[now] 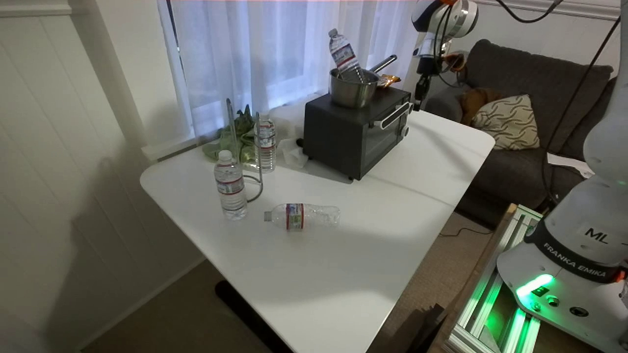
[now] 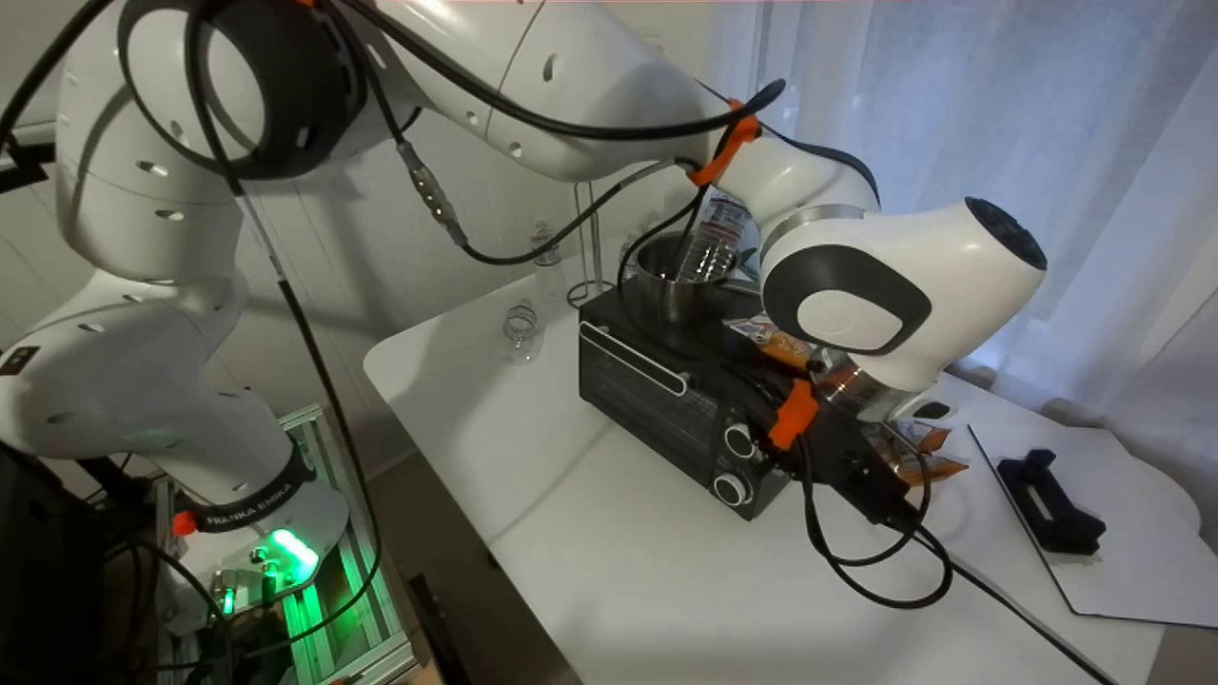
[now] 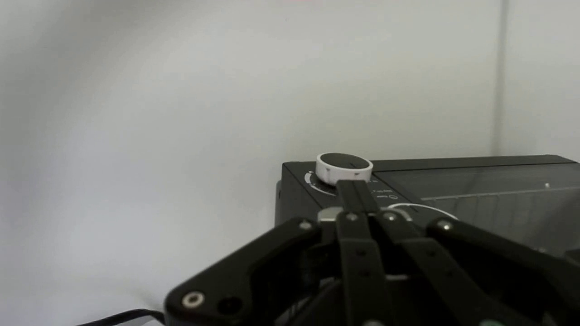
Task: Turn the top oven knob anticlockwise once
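The oven is a dark grey boxy toaster oven point(image 1: 333, 135) on the white table, also in an exterior view point(image 2: 647, 395). Two white-rimmed knobs sit one above the other at the end of its front: the top knob point(image 2: 741, 440) and the lower knob point(image 2: 732, 489). In the wrist view the lower knob point(image 3: 344, 167) shows just beyond the fingertips. The top knob is mostly hidden behind the fingers there; pale rim edges show beside them. My gripper point(image 3: 353, 183) is shut with nothing between its fingertips, in front of the knobs. Contact cannot be told.
A metal pot point(image 1: 354, 93) holding a tilted bottle point(image 1: 346, 56) stands on the oven. A handle point(image 1: 392, 116) juts from its door. Bottles stand and lie on the table, near a wire stand point(image 1: 259, 147). Snack bags point(image 2: 928, 466) and a black handle piece point(image 2: 1051, 509) lie beyond the arm.
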`<control>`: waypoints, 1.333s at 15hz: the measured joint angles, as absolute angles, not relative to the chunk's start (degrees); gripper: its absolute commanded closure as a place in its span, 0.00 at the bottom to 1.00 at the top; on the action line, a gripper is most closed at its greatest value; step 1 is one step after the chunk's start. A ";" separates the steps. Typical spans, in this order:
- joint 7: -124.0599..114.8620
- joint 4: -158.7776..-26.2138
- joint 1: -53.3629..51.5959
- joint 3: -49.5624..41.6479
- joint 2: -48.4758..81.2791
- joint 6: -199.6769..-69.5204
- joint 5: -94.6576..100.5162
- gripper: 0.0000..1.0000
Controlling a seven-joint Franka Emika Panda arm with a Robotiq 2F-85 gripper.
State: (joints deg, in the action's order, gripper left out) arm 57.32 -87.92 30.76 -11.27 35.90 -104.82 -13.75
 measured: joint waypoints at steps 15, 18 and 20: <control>57.38 -77.39 35.36 -7.80 41.59 -93.85 -17.56 1.00; 57.46 -76.94 35.76 -7.37 41.61 -93.43 -17.71 1.00; 57.64 -76.93 35.85 -7.28 41.61 -93.39 -17.71 1.00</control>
